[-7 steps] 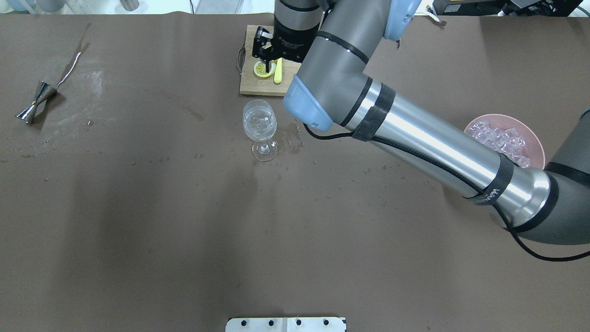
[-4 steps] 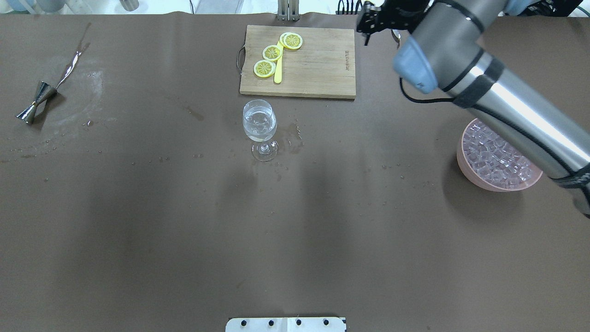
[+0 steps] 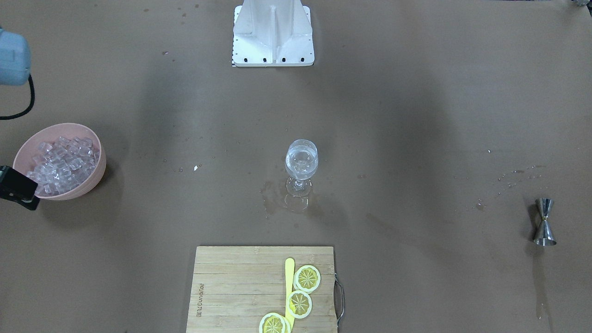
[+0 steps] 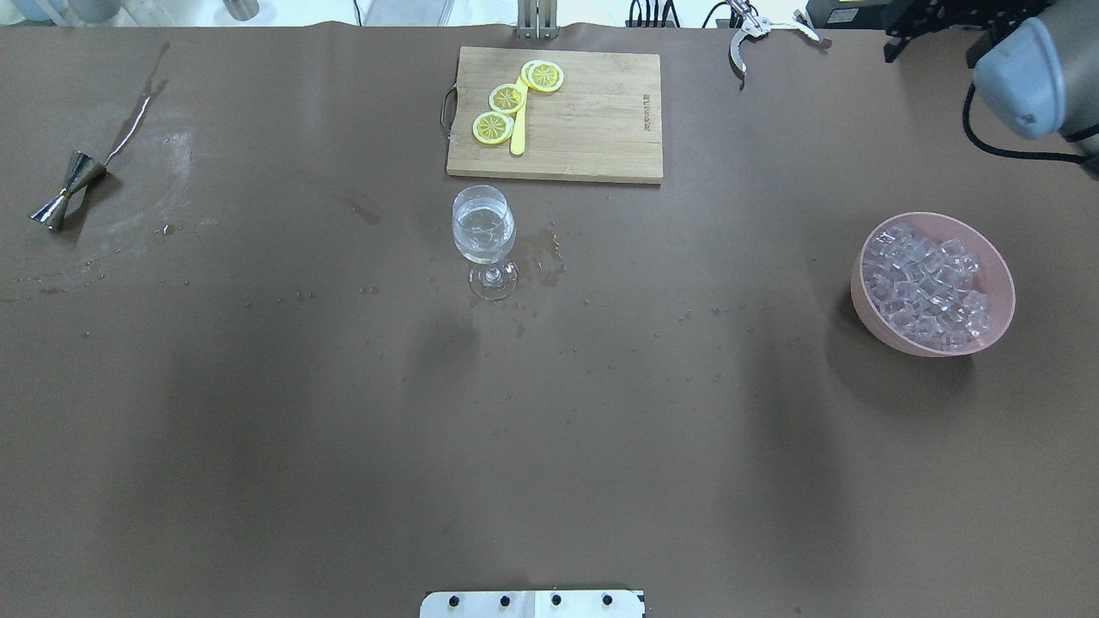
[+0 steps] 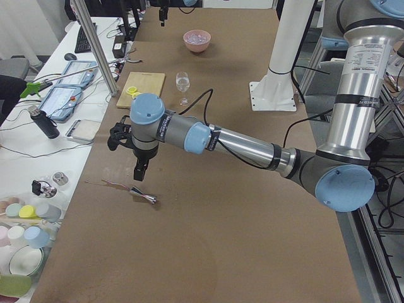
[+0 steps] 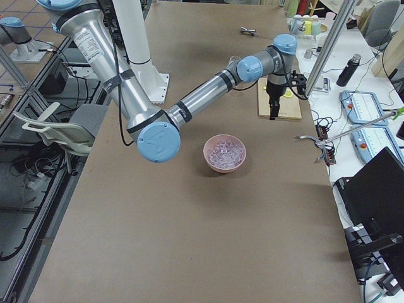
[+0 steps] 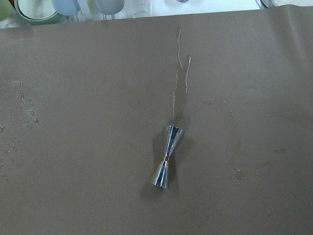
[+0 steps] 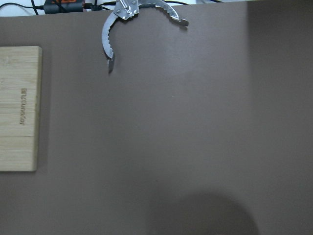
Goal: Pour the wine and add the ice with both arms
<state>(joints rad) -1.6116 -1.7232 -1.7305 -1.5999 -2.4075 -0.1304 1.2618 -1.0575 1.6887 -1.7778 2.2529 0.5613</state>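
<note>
A stemmed wine glass (image 4: 483,232) stands mid-table with a small amount of clear wine in it; it also shows in the front view (image 3: 301,166). The ice (image 4: 925,283) is heaped in a pink bowl (image 4: 867,292) at the right. My right arm (image 4: 1026,73) is at the far right corner, its gripper (image 6: 273,112) hanging beyond the bowl, between the board and the metal tongs; I cannot tell whether it is open. My left gripper (image 5: 140,172) hangs above a steel jigger (image 5: 144,196); I cannot tell whether it is open. The left wrist view shows the jigger (image 7: 166,164) lying on its side.
A wooden cutting board (image 4: 592,129) with three lemon slices (image 4: 506,99) and a yellow stick lies behind the glass. Metal tongs (image 4: 755,30) lie at the far edge, also in the right wrist view (image 8: 129,14). Wet patches surround the glass and the jigger (image 4: 67,189). The white base block (image 3: 273,32) stands at the near edge.
My right arm has swung from over the lemon slices on the board to the far right corner, uncovering the board and the bowl. Glass, slices and jigger have not moved.
</note>
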